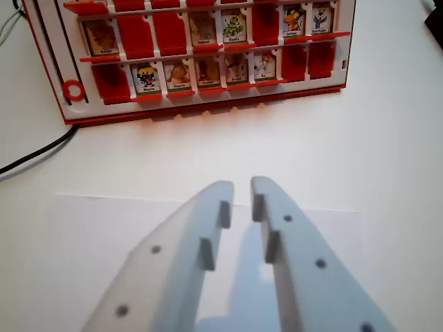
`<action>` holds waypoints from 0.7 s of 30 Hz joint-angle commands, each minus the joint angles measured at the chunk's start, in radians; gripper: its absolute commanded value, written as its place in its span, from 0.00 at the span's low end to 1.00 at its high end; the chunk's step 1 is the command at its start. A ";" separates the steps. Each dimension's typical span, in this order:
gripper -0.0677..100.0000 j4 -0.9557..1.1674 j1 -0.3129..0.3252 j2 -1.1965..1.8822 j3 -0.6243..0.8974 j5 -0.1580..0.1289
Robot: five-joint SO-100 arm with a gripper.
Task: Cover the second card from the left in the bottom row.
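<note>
A red and white flip-card game board [208, 104] stands at the top of the wrist view, its face toward me. In its lowest row, the leftmost slot [111, 79] shows plain red. To its right come several picture cards, starting with a black and yellow figure [147, 77], then an orange one [178, 74]. The two slots at the row's right end are red. My gripper [242, 185] hovers over the table well in front of the board, below the row's middle. Its white fingers [208, 228] stand slightly open with a narrow gap and nothing between them.
A black cable [41, 155] runs across the white table at the left, from the board's corner. A pale sheet [76, 228] lies under the gripper. A dark object [436, 21] shows at the top right edge. The row above mixes cards and red slots.
</note>
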 commanded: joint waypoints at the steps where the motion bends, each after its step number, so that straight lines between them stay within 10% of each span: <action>1: 0.03 0.002 -0.002 0.002 -0.069 0.011; 21: 0.03 0.038 -0.057 0.002 -0.071 0.034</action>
